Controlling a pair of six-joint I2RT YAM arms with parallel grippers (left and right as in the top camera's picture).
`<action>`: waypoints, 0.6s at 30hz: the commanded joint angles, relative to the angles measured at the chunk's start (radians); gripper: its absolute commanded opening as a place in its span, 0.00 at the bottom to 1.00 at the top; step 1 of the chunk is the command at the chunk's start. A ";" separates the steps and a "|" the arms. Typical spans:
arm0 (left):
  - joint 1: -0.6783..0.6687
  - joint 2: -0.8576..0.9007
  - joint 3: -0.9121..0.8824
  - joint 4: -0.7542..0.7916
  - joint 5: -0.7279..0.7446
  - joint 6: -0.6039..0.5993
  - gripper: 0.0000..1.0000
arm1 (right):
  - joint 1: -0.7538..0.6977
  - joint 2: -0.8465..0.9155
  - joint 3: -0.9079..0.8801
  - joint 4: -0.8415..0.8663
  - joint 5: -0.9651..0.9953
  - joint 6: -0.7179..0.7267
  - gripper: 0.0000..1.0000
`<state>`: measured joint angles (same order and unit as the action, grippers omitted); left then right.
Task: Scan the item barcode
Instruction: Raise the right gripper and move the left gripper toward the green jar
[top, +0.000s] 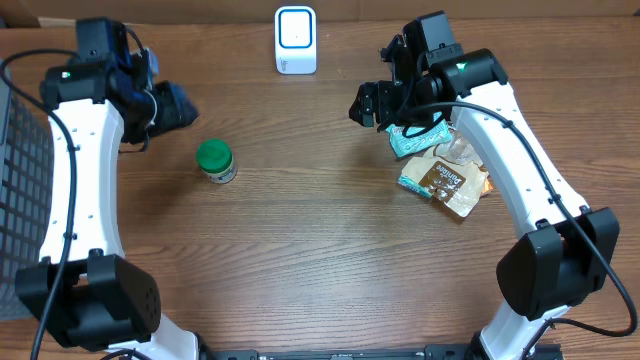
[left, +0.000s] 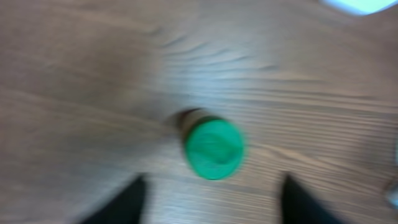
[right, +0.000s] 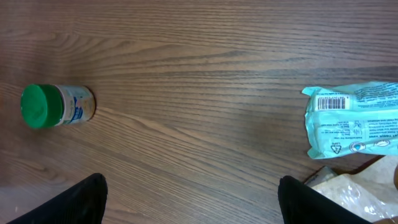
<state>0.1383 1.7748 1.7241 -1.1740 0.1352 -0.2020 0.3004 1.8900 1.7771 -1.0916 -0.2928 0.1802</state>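
The small green-lidded white jar (top: 216, 161), left of centre in the overhead frame, is held by neither the released left gripper (left: 211, 204) nor the released right gripper (right: 194, 200), and could be toppled by off-centre closing.

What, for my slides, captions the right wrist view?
Open right gripper: green-lidded jar at left, teal barcoded packet at right.

We read the left pincer (top: 178, 106) as parted: fingers (left: 127, 202) apart, nothing between them, though the wrist view is blurred. The right pincer (top: 366, 102) has its fingers (right: 84, 199) spread wide and is empty too. Both white arms arch up behind their pincers, tips turned inward, well apart.
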 joint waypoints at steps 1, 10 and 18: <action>0.014 0.066 -0.103 0.029 -0.232 -0.027 0.04 | -0.009 -0.014 0.009 0.005 0.023 0.013 0.85; 0.005 0.159 -0.247 0.239 -0.137 0.040 0.04 | -0.010 -0.014 0.009 0.000 0.068 0.013 0.85; -0.042 0.265 -0.250 0.274 0.027 0.109 0.04 | -0.010 -0.014 0.009 -0.002 0.072 0.001 0.85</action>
<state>0.1226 2.0090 1.4796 -0.9092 0.0513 -0.1505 0.2943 1.8900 1.7771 -1.0992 -0.2321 0.1864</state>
